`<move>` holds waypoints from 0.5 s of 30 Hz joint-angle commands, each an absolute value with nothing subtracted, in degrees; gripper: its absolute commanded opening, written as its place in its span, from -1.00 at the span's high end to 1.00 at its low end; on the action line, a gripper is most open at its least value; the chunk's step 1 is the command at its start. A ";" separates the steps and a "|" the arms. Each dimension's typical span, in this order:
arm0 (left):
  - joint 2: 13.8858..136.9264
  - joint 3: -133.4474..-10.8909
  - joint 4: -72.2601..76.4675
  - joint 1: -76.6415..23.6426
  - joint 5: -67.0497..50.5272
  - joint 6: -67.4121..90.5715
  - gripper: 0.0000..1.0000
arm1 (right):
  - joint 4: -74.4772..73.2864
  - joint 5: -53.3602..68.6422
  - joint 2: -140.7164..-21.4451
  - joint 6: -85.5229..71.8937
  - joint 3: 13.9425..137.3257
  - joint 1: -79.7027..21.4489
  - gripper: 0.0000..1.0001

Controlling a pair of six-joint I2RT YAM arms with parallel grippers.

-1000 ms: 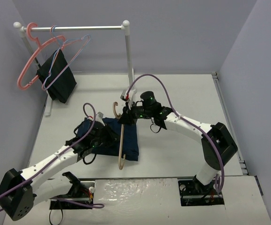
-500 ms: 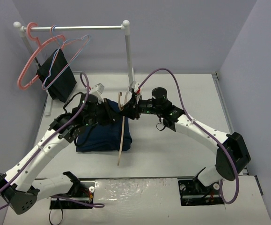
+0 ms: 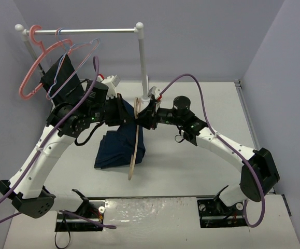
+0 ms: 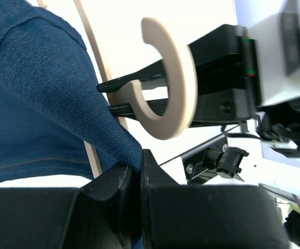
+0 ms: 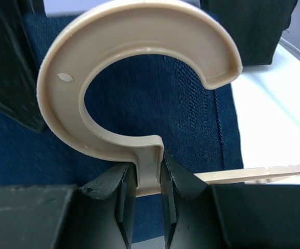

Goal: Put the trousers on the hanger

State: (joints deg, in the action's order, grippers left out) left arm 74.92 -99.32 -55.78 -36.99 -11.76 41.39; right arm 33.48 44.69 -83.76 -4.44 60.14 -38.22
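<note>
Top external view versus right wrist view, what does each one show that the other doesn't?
Only the top external shows the rack and the pink hanger on it. Only the right wrist shows, up close, the right gripper clamped on the neck below the hook of the hanger. Both show the navy trousers and the tan hanger.

Robot lab cell, plain grey walls (image 3: 201, 41), white table (image 3: 191, 171), small clothes rack (image 3: 141, 52)

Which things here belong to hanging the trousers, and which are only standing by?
In the job: trousers, tan hanger, left gripper, right gripper.
Standing by: rack, pink hanger, wire hangers, black cloth.
</note>
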 commanded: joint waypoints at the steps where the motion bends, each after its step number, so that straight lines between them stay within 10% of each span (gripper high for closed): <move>1: 74.52 -106.67 -52.26 -36.65 -14.52 39.35 1.00 | 37.95 47.49 -82.05 -5.32 58.55 -38.06 1.00; 15: 75.06 -110.76 -57.99 -33.21 -10.81 35.05 1.00 | 33.45 47.72 -78.87 -3.43 58.07 -36.57 1.00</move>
State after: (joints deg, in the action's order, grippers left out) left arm 77.20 -106.83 -62.43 -35.63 -11.79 37.08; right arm 33.34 45.89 -82.88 -5.51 57.63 -37.53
